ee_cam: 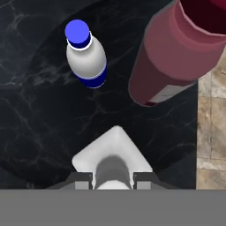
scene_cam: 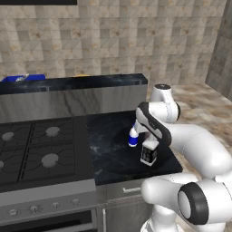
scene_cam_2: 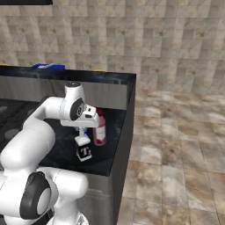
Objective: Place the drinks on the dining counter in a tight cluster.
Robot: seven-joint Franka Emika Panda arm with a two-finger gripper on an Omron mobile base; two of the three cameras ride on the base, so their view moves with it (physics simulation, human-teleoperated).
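While 2 bottles stand nearby, gripper (ee_cam: 112,175) clamps the square white bottle (scene_cam: 149,152)

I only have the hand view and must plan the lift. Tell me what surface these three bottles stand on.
Observer: They stand on the low black counter beside the stove, not on the raised dining counter behind it.
Operator: Describe what separates the two counters.
Observer: A grey panel rises from the back of the low counter up to the dining counter.
Operator: Confirm which bottle the jaws have.
Observer: The jaws are shut on the top of the square white bottle. From the side it shows a black label.
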